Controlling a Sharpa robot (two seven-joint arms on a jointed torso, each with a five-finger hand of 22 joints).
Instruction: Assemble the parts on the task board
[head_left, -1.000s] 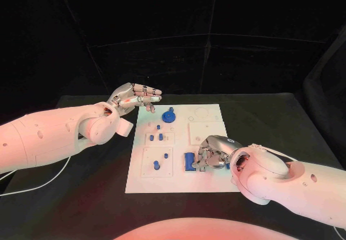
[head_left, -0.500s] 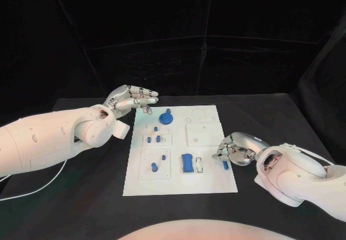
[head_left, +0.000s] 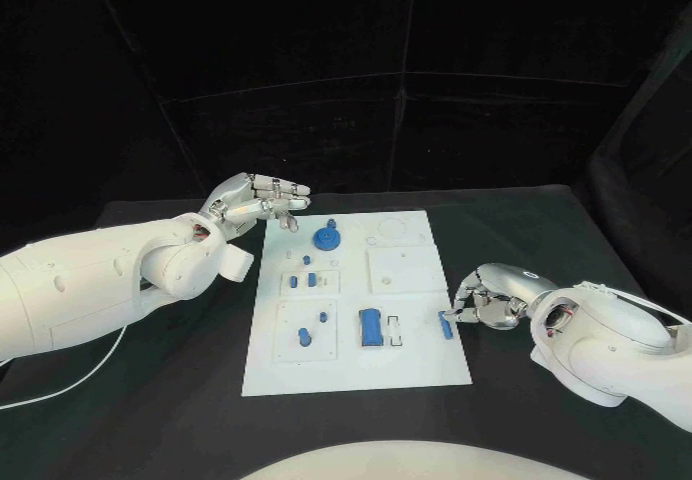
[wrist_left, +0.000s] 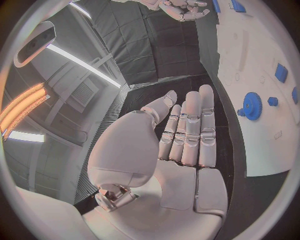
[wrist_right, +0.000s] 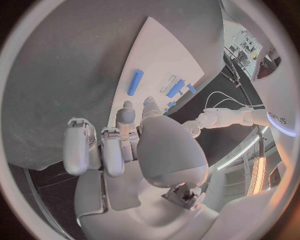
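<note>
The white task board (head_left: 411, 360) lies in the middle of the black table. On it are a blue gear (head_left: 327, 238), several small blue pegs, a blue block (head_left: 372, 327) and a slim blue bar (head_left: 446, 325) near its right edge. My right hand (head_left: 490, 300) hovers just off that edge, fingers loosely bent and apart, holding nothing. The right wrist view has the bar (wrist_right: 135, 82) lying clear of the fingertips (wrist_right: 125, 117). My left hand (head_left: 260, 200) is raised beside the board's far left corner, fingers together and empty. The gear (wrist_left: 252, 105) is beyond it in the left wrist view.
The board (wrist_left: 250, 55) has a square raised plate (head_left: 404, 268) at its right middle and ring marks near the far right corner. Black table (head_left: 548, 230) surrounds the board on all sides. A white cable (head_left: 58, 385) runs along the table's left.
My right hand has pulled back to the right from the blue block, off the board's edge. The blue bar now lies uncovered beside it. The left hand has barely moved.
</note>
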